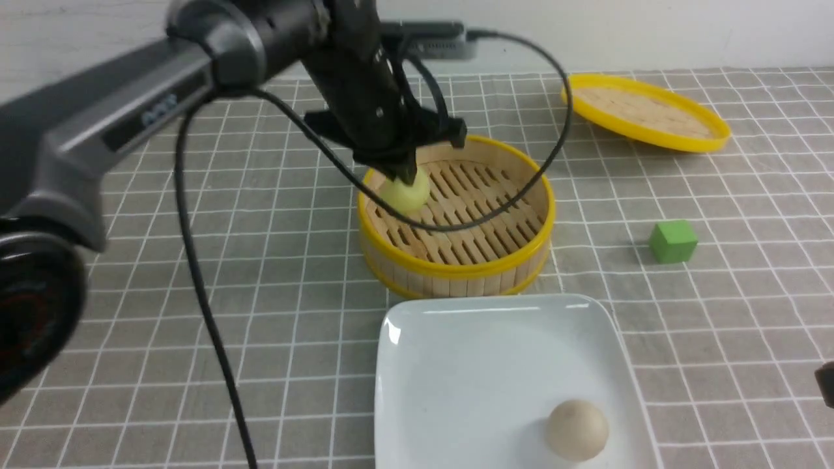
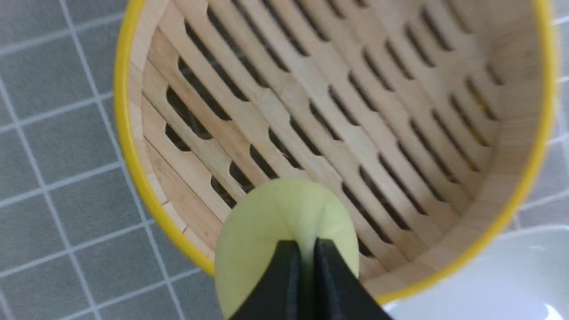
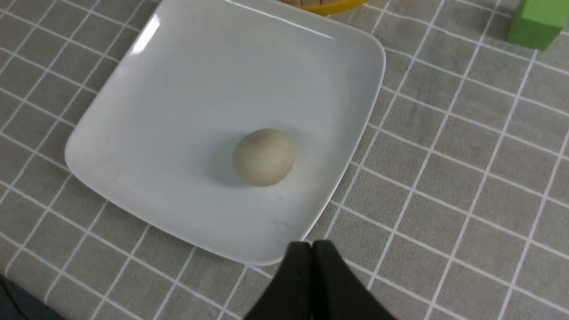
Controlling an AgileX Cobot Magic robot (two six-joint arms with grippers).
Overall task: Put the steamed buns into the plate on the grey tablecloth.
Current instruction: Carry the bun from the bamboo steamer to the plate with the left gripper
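Pale yellow bun (image 1: 407, 190) pinched in the left claw (image 2: 306, 253) at 9 o'clock of the bamboo steamer (image 1: 456, 264): lift above its rim, then carry toward 6 o'clock onto the plate (image 1: 469, 365), missing the beige bun (image 1: 576, 430). Right claw (image 3: 312, 253) is pressed together, empty.

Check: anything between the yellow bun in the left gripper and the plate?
Only the near wall of the bamboo steamer, which the yellow bun must clear. The left gripper pinches it. The beige bun sits near-right on the plate.

Beige bun (image 1: 576, 430) resting near-right in white square plate (image 1: 456, 365) on grey tablecloth (image 1: 717, 326); pale yellow bun (image 1: 409, 193) gripped, dented, over basket (image 1: 456, 270) left rim.
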